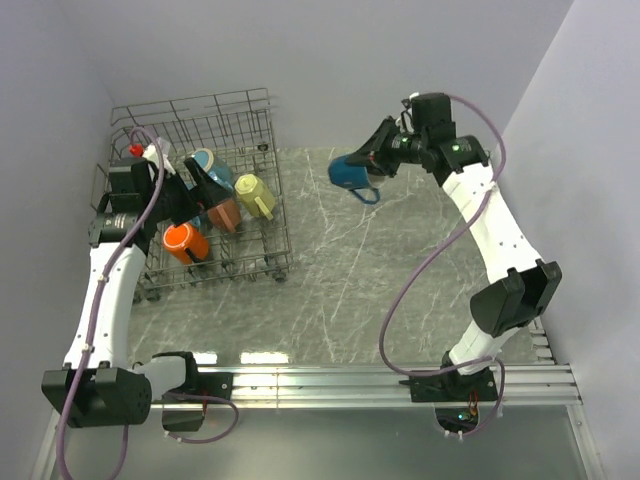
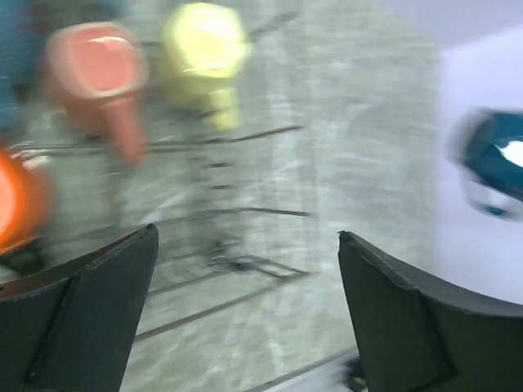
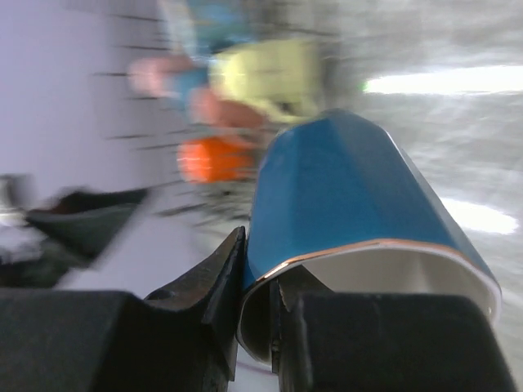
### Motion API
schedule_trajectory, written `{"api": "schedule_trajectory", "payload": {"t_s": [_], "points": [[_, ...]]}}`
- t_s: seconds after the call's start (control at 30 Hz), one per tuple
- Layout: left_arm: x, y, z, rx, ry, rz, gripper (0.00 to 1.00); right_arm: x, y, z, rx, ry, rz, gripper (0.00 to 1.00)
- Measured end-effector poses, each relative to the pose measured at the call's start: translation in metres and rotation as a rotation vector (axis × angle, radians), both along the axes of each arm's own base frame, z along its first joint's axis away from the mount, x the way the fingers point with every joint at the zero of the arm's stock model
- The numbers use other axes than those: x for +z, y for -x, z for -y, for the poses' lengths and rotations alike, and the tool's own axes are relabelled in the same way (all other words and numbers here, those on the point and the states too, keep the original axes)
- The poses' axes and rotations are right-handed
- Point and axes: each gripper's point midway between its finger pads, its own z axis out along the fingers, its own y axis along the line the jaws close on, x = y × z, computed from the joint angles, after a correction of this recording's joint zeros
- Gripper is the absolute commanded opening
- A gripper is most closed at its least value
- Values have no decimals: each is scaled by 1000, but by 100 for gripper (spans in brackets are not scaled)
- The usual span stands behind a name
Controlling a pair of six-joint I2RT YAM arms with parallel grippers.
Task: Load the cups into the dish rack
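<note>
The right hand [image 1: 376, 160] pinches the dark blue cup [image 1: 350, 174] by its rim, 1 finger inside, likely for tipping it in mouth-down. The cup hangs above the far worktop [image 1: 330, 280], right of the dish rack [image 1: 200, 105]. The left hand [image 2: 248, 237] is spread over the rack.

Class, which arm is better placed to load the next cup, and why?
Right. The right fingers hold the dark blue cup by its rim, off the table; the left fingers are open, empty, over the dish rack.
</note>
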Motion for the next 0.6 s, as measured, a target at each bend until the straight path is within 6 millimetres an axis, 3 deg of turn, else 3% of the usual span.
{"api": "schedule_trajectory", "payload": {"t_s": [0.17, 0.33, 0.6], "points": [[21, 5, 42, -166, 235, 104, 99, -3, -1, -36, 22, -363, -100, 0], [34, 14, 71, -313, 388, 161, 99, -6, -13, -53, -19, -674, -202, 0], [62, 44, 102, -497, 462, 326, 99, 40, -7, -60, 11, -998, -116, 0]]}}
